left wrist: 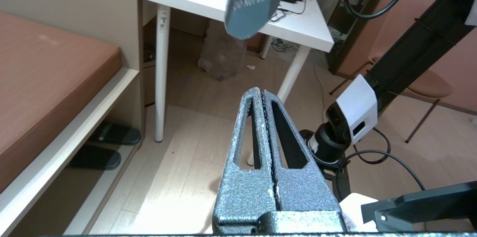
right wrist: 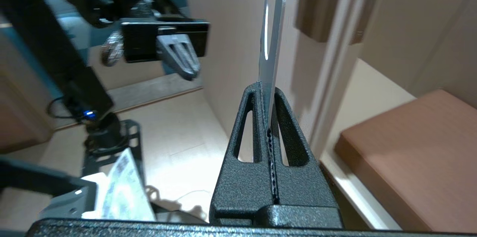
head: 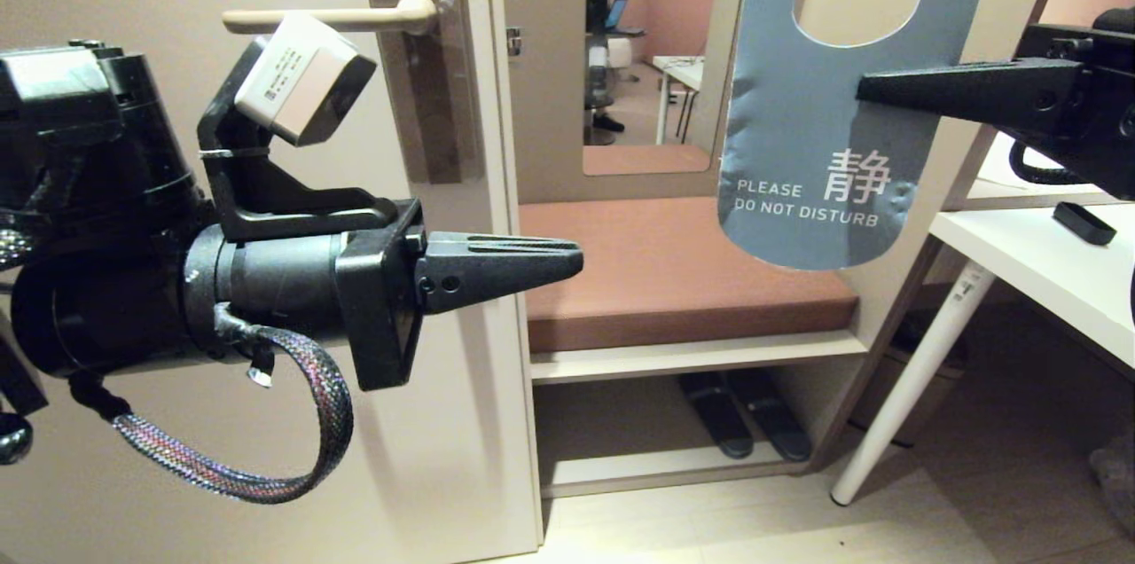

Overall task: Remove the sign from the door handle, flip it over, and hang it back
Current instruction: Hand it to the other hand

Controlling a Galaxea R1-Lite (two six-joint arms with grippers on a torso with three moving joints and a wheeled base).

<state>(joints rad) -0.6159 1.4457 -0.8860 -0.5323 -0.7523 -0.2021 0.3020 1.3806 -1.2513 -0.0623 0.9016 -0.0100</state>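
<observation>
The sign (head: 802, 129) hangs in the air at the upper right of the head view, its blue "PLEASE DO NOT DISTURB" face toward me. My right gripper (head: 864, 90) is shut on the sign's right edge, below its hole; in the right wrist view the sign (right wrist: 271, 35) shows edge-on between the shut fingers of my right gripper (right wrist: 266, 88). The cream door handle (head: 328, 17) is bare on its brownish backplate, upper left. My left gripper (head: 572, 261) is shut and empty, below and right of the handle, pointing toward the sign. In the left wrist view, the sign's lower end (left wrist: 253, 2) shows beyond my left gripper (left wrist: 260, 92).
The door's edge (head: 501, 298) stands just behind the left gripper. A brown cushioned bench (head: 674, 280) with slippers (head: 745, 413) under it lies behind. A white table (head: 1046, 262) stands at the right, under the right arm. A person shows in the mirror above the bench.
</observation>
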